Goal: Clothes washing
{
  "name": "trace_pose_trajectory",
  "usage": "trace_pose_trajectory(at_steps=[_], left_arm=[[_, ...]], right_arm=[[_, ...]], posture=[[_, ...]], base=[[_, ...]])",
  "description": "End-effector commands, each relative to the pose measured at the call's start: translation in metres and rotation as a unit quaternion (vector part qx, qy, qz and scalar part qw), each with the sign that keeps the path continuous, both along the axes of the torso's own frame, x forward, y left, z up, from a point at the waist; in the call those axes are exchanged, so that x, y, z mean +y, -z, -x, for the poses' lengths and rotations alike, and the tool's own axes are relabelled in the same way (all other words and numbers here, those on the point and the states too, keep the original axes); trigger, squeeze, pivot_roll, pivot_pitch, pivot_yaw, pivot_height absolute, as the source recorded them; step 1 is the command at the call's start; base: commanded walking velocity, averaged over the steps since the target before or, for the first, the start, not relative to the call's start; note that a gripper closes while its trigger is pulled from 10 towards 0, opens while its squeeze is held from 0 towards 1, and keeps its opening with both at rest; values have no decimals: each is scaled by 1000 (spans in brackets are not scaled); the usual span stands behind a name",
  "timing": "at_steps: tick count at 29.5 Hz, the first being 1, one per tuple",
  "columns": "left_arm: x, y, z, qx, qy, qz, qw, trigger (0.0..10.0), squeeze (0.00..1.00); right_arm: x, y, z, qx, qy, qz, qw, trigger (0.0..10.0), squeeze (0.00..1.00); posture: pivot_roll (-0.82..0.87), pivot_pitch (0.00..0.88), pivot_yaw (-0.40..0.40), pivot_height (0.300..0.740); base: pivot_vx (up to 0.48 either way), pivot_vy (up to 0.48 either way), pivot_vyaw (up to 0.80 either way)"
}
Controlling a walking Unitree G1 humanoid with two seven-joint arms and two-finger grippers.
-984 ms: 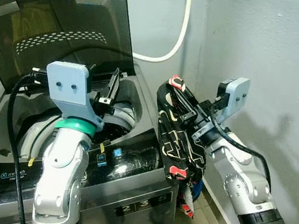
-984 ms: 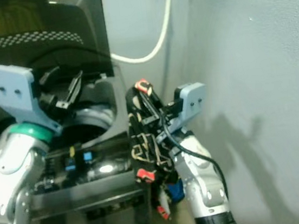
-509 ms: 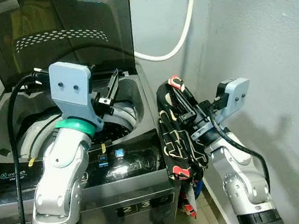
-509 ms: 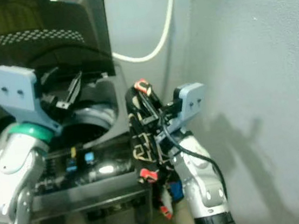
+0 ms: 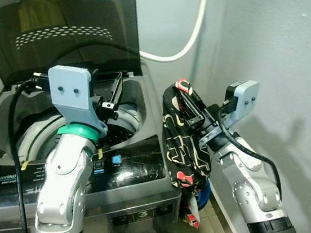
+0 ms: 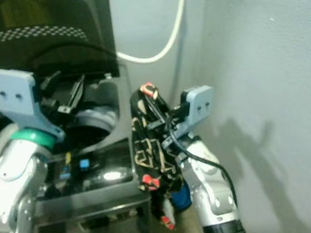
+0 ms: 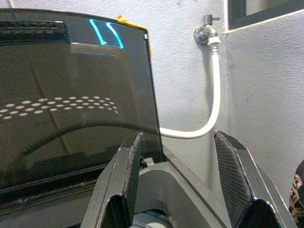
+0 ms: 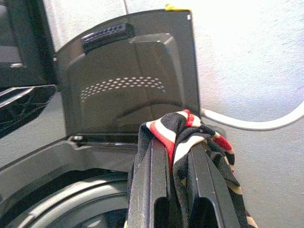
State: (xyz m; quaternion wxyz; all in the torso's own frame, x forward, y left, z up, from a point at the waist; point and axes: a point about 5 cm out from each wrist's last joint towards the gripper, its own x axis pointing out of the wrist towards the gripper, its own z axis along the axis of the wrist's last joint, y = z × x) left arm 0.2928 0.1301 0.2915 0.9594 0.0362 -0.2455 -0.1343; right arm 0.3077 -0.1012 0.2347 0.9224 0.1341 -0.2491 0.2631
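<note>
My right gripper [image 5: 191,107] is clamped on the garment [image 5: 183,144], pinched at its top fold w/ the rest hanging straight down below my fingers, beside the washer [image 5: 134,176] and outside its right wall, not yet over the tub [image 5: 120,129]. Step in hand, as I judge it: carry the cloth across to my left and drop it into the tub. To do that well I'd lift first so the hanging tail clears the washer's top edge, then swing over the opening and only let go once most of the fabric is above the hole; otherwise the tail prob. catches on the rim or control panel [image 5: 110,167] and slides off to the floor. My left gripper [image 5: 113,96] sits over the tub w/ fingers apart and nothing between them, lid [image 5: 65,31] standing open behind it; it's in the path, so I should keep it clear of the drop. The garment is black w/ cream line pattern and red-and-white trim at the pinched top, plus a red bit at the lower hem; looks thin, limp, bunched, so it will swing.
</note>
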Motion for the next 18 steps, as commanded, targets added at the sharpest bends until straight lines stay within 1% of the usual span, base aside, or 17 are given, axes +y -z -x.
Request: trace_pose_trajectory(at_steps=[1,15,18], left_arm=[[1,2,0,4,0,2,1000,10000,0],[3,3,-1,7,-3,4,1000,10000,0],[3,3,-1,8,-5,2,1000,10000,0]], right_arm=[[2,-5,1,-11,-4,-5,1000,10000,0],[1,-5,1,-11,-3,-3,1000,10000,0],[2,-5,1,-11,-2,-2,1000,10000,0]], posture=[[80,0,3,740],[79,0,1,740],[80,0,1,740]], base=[[0,480,0],[0,480,0],[0,0,0]])
